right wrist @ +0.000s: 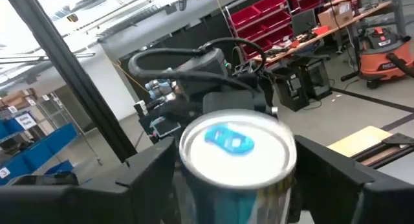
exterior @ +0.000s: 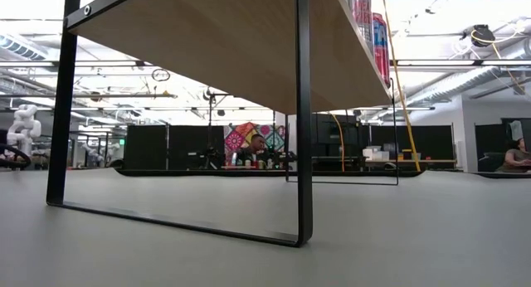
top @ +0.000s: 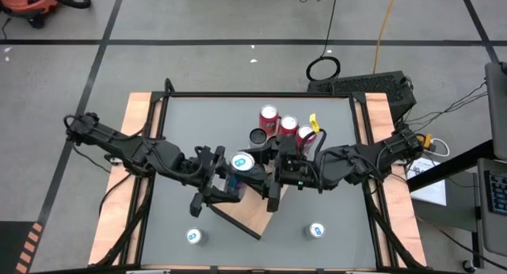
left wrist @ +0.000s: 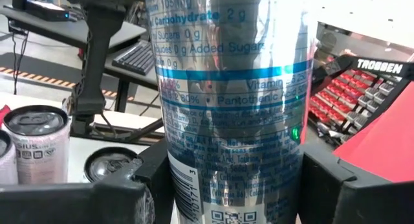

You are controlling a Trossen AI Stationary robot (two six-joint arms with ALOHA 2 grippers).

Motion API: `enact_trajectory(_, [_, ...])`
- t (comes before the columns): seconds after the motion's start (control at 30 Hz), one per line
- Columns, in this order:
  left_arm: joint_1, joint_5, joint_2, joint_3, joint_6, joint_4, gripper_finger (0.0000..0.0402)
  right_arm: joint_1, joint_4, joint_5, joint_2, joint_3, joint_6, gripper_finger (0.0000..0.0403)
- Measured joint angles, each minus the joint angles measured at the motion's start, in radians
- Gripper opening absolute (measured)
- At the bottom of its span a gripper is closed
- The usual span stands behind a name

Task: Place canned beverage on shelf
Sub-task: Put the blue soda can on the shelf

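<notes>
Held can: we see a silver and blue aluminium beverage can (top: 242, 162) standing upright in the middle of the table, above the light-brown wooden shelf board with black metal frame (top: 255, 215).
Left gripper: the left gripper (top: 230, 176) is at this can. In the left wrist view its dark fingers (left wrist: 116, 195) stand on both sides of the can (left wrist: 229, 101), pressed against the printed wall, so we say it holds the can.
Right gripper: the right gripper (top: 265, 177) comes from the other side to the same can. In the right wrist view the can top with the blue tab (right wrist: 236, 149) is between its two dark fingers (right wrist: 336, 179). The fingers are spread wide around it; we cannot tell surely whether they touch the can, because this view is blurred.
Shelf: in the high view only a corner of the board shows below the two grippers. In the low view we look at the board (exterior: 216, 38) from underneath, with its black legs (exterior: 304, 113) standing on the grey tabletop (exterior: 265, 254).
Cans on shelf: three pink cans (top: 287, 125) and one dark-topped can (top: 258, 137) stand close together behind the grippers.
Other cans: two silver cans with blue tabs stand on the near part of the table, one on the left (top: 195, 237) and one on the right (top: 316, 230), well apart.
</notes>
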Motion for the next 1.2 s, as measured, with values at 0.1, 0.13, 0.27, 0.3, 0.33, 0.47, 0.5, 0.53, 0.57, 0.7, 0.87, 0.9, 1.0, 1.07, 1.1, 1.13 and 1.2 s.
enact_trajectory(0.1, [0.0,0.003,0.014,0.0,-0.001,0.0,0.0226,0.0,0.0,0.0,0.0,0.0,0.003,0.0263])
enact_trajectory(0.13, [-0.001,0.004,0.018,0.0,-0.003,-0.003,0.0226,0.0,0.0,-0.001,0.0,0.0,0.003,0.0258])
enact_trajectory(0.27, [-0.003,0.003,0.022,0.0,-0.003,0.002,0.0226,0.0,-0.002,-0.002,0.0,0.0,0.023,0.0233])
enact_trajectory(0.3, [-0.003,0.003,0.022,0.0,-0.004,0.001,0.0226,0.002,-0.006,-0.002,0.0,0.0,0.028,0.0225])
enact_trajectory(0.33, [-0.002,0.003,0.022,0.0,-0.005,-0.001,0.0226,0.005,-0.013,-0.001,0.0,0.0,0.03,0.0217])
enact_trajectory(0.47, [-0.003,0.003,0.022,0.0,-0.002,-0.004,0.0226,0.016,-0.016,0.008,0.0,0.0,0.022,0.02])
enact_trajectory(0.5, [-0.006,0.002,0.023,0.0,-0.001,-0.004,0.0226,0.018,-0.017,0.009,0.0,0.0,0.018,0.0203])
enact_trajectory(0.53, [-0.007,0.002,0.023,0.0,-0.001,-0.003,0.0226,0.02,-0.017,0.008,0.0,0.0,0.014,0.021])
enact_trajectory(0.57, [-0.009,0.002,0.023,0.0,0.001,-0.003,0.0226,0.021,-0.017,0.004,0.0,0.0,0.008,0.0221])
enact_trajectory(0.7, [-0.016,0.001,0.022,0.0,-0.002,0.006,0.0226,0.022,-0.028,-0.006,0.001,0.0,0.003,0.0287])
enact_trajectory(0.87, [-0.02,0.0,0.022,0.001,-0.007,0.002,0.0226,0.023,-0.041,-0.006,0.001,0.0,0.006,0.0347])
enact_trajectory(0.9, [-0.02,0.0,0.022,0.001,-0.007,0.002,0.0226,0.023,-0.049,-0.006,0.001,0.0,0.011,0.035])
enact_trajectory(1.0, [-0.02,0.0,0.022,0.001,-0.007,0.003,0.0226,0.022,-0.076,-0.006,0.001,-0.001,0.028,0.0349])
enact_trajectory(1.07, [-0.02,0.0,0.022,0.001,-0.008,0.002,0.0226,0.023,-0.072,-0.005,0.009,-0.001,0.029,0.0341])
enact_trajectory(1.1, [-0.02,0.0,0.022,0.001,-0.008,0.002,0.0226,0.023,-0.066,-0.003,0.011,-0.001,0.029,0.0334])
enact_trajectory(1.13, [-0.02,0.0,0.022,0.001,-0.007,0.003,0.0226,0.023,-0.068,-0.002,0.013,-0.001,0.029,0.0326])
enact_trajectory(1.2, [-0.02,0.0,0.022,0.001,-0.008,0.002,0.0226,0.022,-0.069,-0.002,0.02,-0.001,0.034,0.0307])
